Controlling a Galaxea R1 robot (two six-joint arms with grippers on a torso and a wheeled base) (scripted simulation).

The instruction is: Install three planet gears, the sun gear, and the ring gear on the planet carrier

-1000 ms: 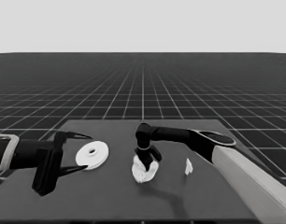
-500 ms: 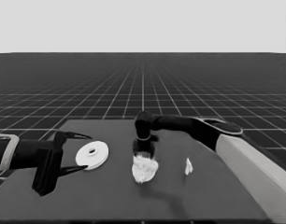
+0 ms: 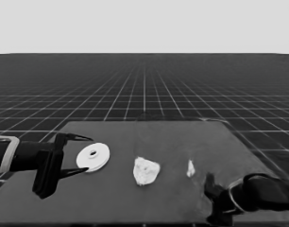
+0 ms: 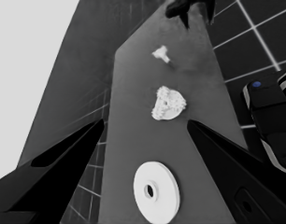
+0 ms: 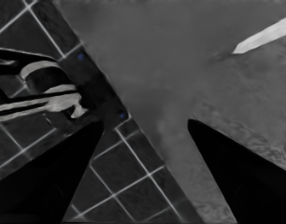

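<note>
Ring gear, the larger round part (image 3: 93, 157), lies flat on the table (image 3: 173, 137) between the spread fingers of the waiting left gripper (image 3: 71, 155), which stands wide open over the table's left end and does not hold it; the left wrist view shows the same disc (image 4: 156, 192) in the gap between the two dark wedges. It looks rigid, smooth-faced and thick, so it is likely to be slippery across its flat faces; the rim, taken on opposite sides, is the probable place to grip, the small centre hole being too narrow for a finger. Beyond the left fingertips, toward the table's middle, sits a white cluster (image 3: 146, 170): in the left wrist view it shows toothed edges (image 4: 167, 104), and it reads as the smaller round part with gears on it, though how many gears are seated cannot be counted. Such small toothed wheels are probably light and easily knocked out of mesh. Farther right stands the thin white piece (image 3: 191, 168), near the right gripper (image 3: 211, 201), which is low at the table's near right corner, its fingers apart and empty in the right wrist view. Dark machinery (image 5: 49, 100) off the table's edge is cut off there.
</note>
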